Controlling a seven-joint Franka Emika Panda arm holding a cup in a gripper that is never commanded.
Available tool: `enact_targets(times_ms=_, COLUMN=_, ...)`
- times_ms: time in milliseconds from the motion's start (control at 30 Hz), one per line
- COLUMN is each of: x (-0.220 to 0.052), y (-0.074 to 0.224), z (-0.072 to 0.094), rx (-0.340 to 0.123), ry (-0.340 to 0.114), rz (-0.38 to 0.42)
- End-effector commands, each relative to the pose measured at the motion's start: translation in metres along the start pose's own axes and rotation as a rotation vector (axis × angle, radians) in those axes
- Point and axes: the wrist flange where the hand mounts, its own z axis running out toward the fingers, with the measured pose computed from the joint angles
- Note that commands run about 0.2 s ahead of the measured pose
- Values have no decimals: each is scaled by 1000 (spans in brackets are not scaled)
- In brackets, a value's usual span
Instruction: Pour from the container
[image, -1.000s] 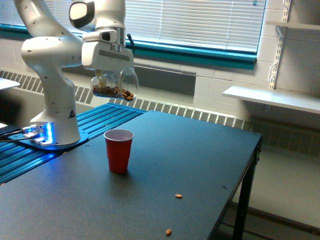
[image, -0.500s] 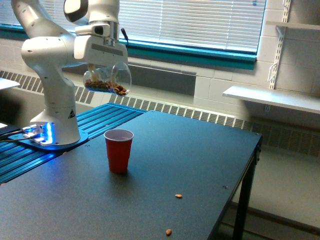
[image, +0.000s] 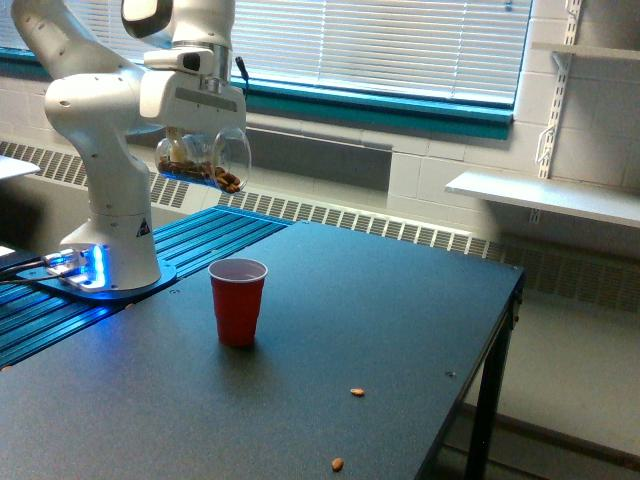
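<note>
The container is a clear plastic cup lying almost on its side, mouth towards the exterior view's right, with brown nut-like pieces along its lower wall. My gripper is shut on it and holds it in the air, well above and slightly to the left of the red cup. The red cup stands upright on the dark table, its white inside showing. Two loose nuts lie on the table near its front right part.
The arm's white base stands on a blue ribbed platform at the table's left. A window with blinds, a radiator and a white wall shelf lie behind. The table's right edge drops to the floor.
The gripper has carried the tilted container up and to the exterior view's left, away from above the red cup. The red cup and loose nuts have stayed put.
</note>
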Motion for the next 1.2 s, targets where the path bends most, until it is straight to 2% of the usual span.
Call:
enact_targets(times_ms=33, x=-15, y=-5, z=15, rx=-28, ry=-45, rz=-3)
enact_targets(times_ms=733, x=-30, y=-15, z=46, rx=-99, ry=-131, rz=-36)
enact_targets(times_ms=1200, x=-39, y=-18, z=62, rx=-142, ry=-168, rz=-67)
